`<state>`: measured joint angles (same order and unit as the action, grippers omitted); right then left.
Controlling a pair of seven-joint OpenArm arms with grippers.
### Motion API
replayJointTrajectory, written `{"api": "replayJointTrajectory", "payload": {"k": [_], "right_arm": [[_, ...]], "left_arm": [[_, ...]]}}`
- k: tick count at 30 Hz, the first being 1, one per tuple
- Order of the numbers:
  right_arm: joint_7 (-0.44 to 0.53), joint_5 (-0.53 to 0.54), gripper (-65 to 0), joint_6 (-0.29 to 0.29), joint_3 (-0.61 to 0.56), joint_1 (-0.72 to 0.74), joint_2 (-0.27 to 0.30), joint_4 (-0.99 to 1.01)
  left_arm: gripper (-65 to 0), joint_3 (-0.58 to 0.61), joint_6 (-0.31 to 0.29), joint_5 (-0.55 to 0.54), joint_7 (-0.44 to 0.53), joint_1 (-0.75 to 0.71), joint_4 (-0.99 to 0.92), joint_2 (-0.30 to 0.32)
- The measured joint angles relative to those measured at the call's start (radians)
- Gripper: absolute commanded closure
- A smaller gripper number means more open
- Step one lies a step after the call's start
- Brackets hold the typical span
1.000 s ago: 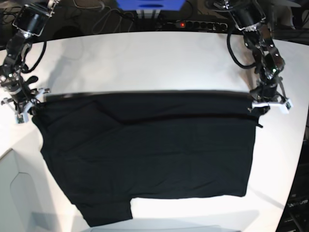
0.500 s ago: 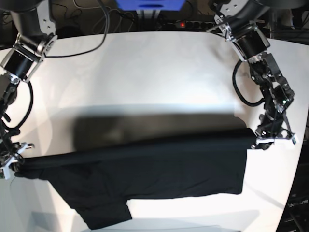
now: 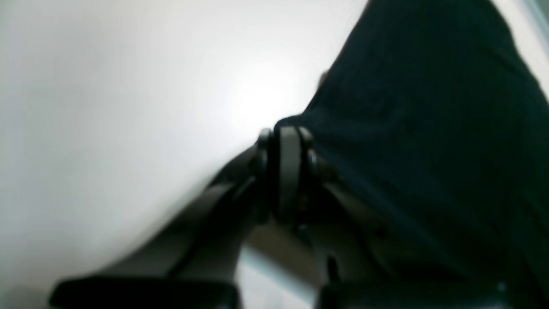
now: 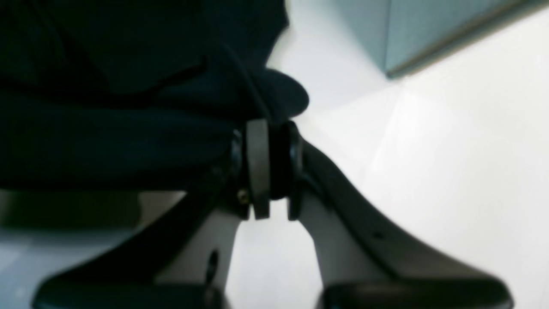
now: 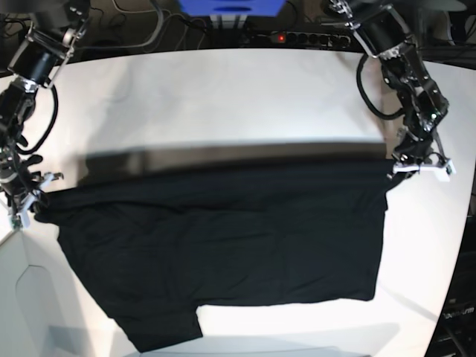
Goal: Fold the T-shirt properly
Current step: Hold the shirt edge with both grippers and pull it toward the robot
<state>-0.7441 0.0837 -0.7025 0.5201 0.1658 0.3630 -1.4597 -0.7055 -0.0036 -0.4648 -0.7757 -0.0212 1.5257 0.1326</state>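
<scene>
On white table (image 5: 223,97), black T-shirt (image 5: 223,238) is held stretched between both arms, upper edge raised, lower part spread flat toward near table edge. Left gripper (image 5: 421,168) is clamped on upper corner of cloth at base view's right; jaws pressed together in left wrist view (image 3: 286,141). Right gripper (image 5: 27,204) is pinched on opposite corner, jaws closed on fabric (image 4: 268,128). Power strip (image 5: 301,37) lies behind table.

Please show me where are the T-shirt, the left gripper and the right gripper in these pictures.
T-shirt (image 5: 223,238): base view, middle of the black cloth.
Left gripper (image 5: 418,168): base view, between the fingertips, at the cloth's corner.
Right gripper (image 5: 28,210): base view, between the fingertips, at the cloth's other corner.
</scene>
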Motion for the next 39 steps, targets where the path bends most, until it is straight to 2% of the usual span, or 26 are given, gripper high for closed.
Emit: {"api": "replayJointTrajectory", "payload": {"k": [2,7,12,17,23,25,29,32,35,39], "right_arm": [[-0.008,0.003,0.0,0.0,-0.002,0.053,-0.003,0.0],[0.023,0.021,0.0,0.001,0.06,0.128,-0.037,-0.008],[-0.03,-0.025,0.0,0.0,0.078,-0.006,-0.058,-0.001],[0.022,-0.015,0.0,0.0,0.079,-0.083,-0.055,-0.002],[0.012,-0.011,0.0,0.0,0.092,-0.099,-0.058,-0.004],[-0.004,-0.001,0.0,0.0,0.127,-0.089,-0.068,-0.049],[0.026,-0.026,0.0,0.001,0.141,-0.082,-0.09,-0.164],[0.03,-0.044,0.0,0.001,0.14,-0.174,-0.094,-0.181],[0.003,-0.058,0.0,0.0,0.144,-0.282,-0.101,-0.172],[0.026,-0.056,0.0,0.0,0.145,-0.344,-0.093,-0.178]], "left_arm": [[-0.1,-0.001,0.0,-0.003,0.001,0.006,0.005,0.0],[-0.1,-0.032,0.0,-0.107,0.001,0.015,0.052,0.012],[-0.1,-0.033,0.0,-0.12,0.006,-0.035,0.044,0.006],[-0.1,-0.033,0.001,-0.121,0.006,-0.086,0.039,0.001],[-0.1,-0.031,0.0,-0.124,0.008,-0.127,0.04,0.001],[-0.1,-0.031,0.0,-0.124,0.0,-0.134,0.039,0.0],[-0.1,-0.03,0.0,-0.132,0.008,-0.143,0.047,0.001],[-0.1,-0.03,-0.001,-0.131,0.017,-0.186,0.047,0.0],[-0.1,-0.034,0.0,-0.121,0.016,-0.233,0.047,-0.039],[-0.1,-0.033,0.0,-0.127,0.019,-0.299,0.101,-0.046]]}}
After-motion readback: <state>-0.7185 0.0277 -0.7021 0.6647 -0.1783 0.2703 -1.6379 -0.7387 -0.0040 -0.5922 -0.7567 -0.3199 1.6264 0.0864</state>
